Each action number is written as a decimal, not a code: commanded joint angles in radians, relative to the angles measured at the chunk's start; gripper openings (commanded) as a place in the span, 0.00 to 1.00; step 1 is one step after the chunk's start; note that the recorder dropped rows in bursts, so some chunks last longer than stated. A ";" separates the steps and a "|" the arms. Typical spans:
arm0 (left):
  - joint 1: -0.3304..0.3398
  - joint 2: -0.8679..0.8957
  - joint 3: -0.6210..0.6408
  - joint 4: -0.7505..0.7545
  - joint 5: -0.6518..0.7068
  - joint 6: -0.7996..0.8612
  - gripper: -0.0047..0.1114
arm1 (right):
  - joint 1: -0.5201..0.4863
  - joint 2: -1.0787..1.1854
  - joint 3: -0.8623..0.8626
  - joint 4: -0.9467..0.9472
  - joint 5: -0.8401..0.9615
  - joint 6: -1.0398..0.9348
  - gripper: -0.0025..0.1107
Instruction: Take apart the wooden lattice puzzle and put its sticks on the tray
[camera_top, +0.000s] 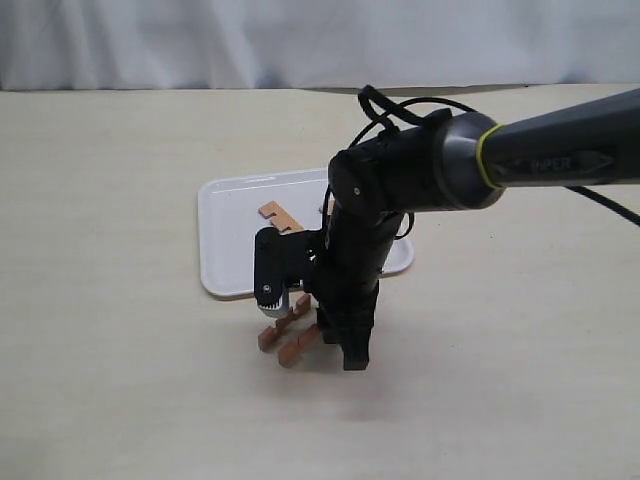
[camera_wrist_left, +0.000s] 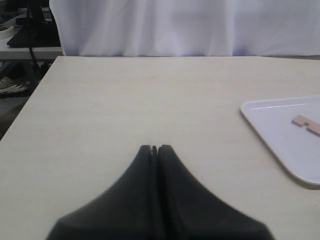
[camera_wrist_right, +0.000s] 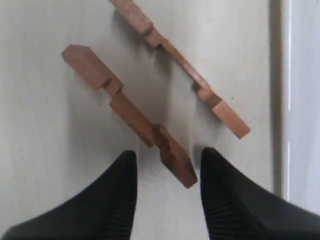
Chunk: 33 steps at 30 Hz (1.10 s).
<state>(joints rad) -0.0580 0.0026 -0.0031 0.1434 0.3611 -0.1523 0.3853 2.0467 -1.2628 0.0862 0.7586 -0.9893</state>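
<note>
notably two reddish-brown notched sticks (camera_wrist_right: 131, 114) parallel, apart, beside tray (camera_wrist_right: 289, 100)

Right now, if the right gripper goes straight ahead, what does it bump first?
Probably the nearer notched stick: its end lies between the right gripper's open jaws, on the table.

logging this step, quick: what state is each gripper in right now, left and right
left gripper: shut, holding nothing
right gripper: open, fingers either side of one stick's end, not clamped on it
</note>
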 joint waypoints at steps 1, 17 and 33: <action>-0.008 -0.003 0.003 0.002 -0.006 0.001 0.04 | 0.000 0.000 0.002 0.010 0.004 -0.019 0.09; -0.008 -0.003 0.003 0.002 -0.006 0.001 0.04 | 0.000 -0.164 0.002 0.021 0.081 -0.008 0.06; -0.008 -0.003 0.003 0.002 -0.006 0.001 0.04 | -0.065 -0.080 -0.059 -0.497 -0.239 1.104 0.06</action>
<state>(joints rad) -0.0580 0.0026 -0.0031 0.1434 0.3611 -0.1523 0.3554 1.9249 -1.2971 -0.3504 0.4917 -0.0349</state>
